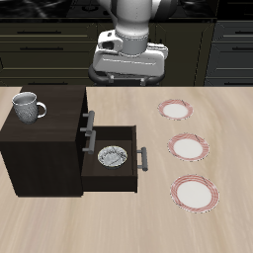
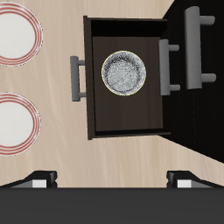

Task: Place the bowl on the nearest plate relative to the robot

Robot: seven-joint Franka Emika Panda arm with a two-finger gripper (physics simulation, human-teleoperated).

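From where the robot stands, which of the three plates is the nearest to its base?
The plate farthest back on the table, closest to the robot's base. The middle plate and the front plate lie progressively nearer the table's front edge.

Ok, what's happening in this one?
Nothing is held yet. The gripper hangs high above the open drawer, where the bowl sits. Three plates lie in a row on the table beside the cabinet; the plate farthest back is nearest the robot. A mug stands on the cabinet.
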